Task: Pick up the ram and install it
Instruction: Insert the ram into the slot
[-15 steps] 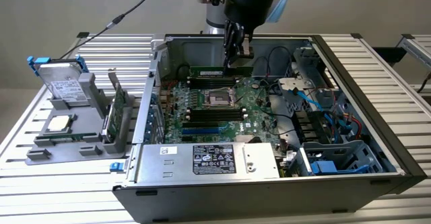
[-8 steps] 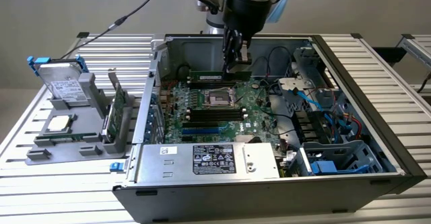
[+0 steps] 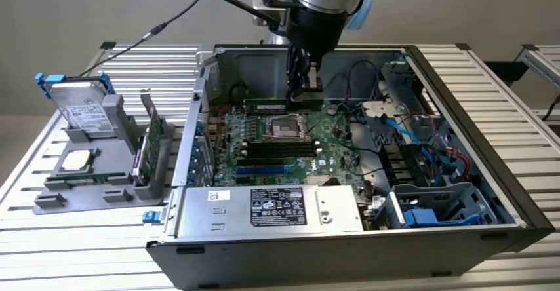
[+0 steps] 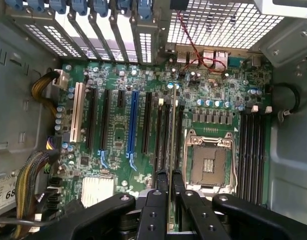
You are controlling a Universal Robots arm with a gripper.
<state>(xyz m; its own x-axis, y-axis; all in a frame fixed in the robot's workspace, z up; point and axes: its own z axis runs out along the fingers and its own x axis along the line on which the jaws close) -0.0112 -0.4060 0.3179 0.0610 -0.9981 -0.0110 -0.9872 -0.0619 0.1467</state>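
The ram (image 3: 275, 103) is a long thin green stick held level well above the motherboard (image 3: 262, 163), at the near side of the CPU socket (image 3: 284, 128) inside the open computer case. My gripper (image 3: 302, 94) comes down from above and is shut on the stick's upper edge. In the wrist view the ram (image 4: 170, 130) appears edge-on as a thin line between the two black fingertips (image 4: 161, 180), running over the black memory slots (image 4: 163, 135) beside the CPU socket (image 4: 211, 162). The stick does not touch a slot.
More black memory slots (image 3: 280, 150) lie on the socket's far side. A power supply box (image 3: 271, 209) fills the case's front, with a blue drive cage (image 3: 437, 206) and cables toward the exterior view's right. On the left, a grey tray (image 3: 52, 202) holds a drive (image 3: 83, 111) and a green card (image 3: 153, 143).
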